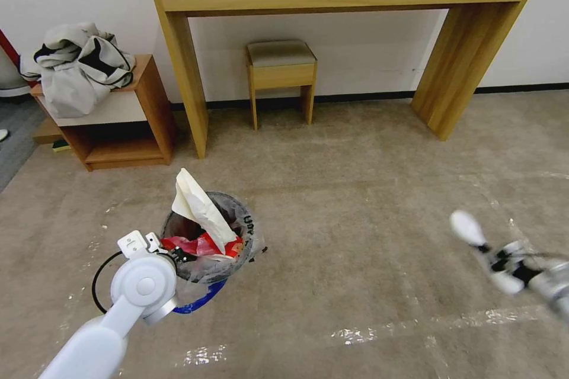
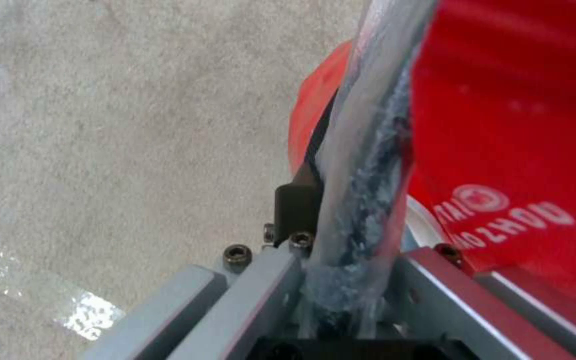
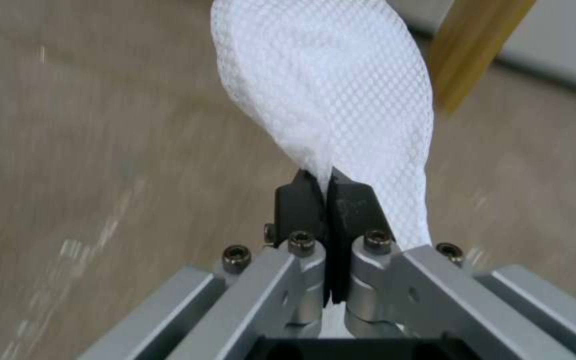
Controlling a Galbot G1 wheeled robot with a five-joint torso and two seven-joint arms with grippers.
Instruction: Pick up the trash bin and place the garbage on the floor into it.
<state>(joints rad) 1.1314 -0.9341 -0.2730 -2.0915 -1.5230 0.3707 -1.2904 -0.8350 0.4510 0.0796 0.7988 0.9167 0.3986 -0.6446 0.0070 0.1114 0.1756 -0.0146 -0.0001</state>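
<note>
A: We are pinching a white dimpled tissue (image 3: 341,90) in the right gripper (image 3: 328,192), pads pressed together on its lower edge, out over the floor (image 1: 367,201) and well apart from the trash bin (image 1: 237,219).

B: We are clamping the left gripper (image 2: 341,220) on the bin's crinkly clear liner. Paper and red wrappers are already lying inside. Next, we judge, the tissue needs carrying above the opening before release.

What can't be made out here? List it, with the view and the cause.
- Head view: the right gripper and its white textured tissue are motion-blurred.
- Head view: the small round trash bin is partly hidden by the left arm.
- Left wrist view: the bin's rim is hidden by its clear bag.
</note>
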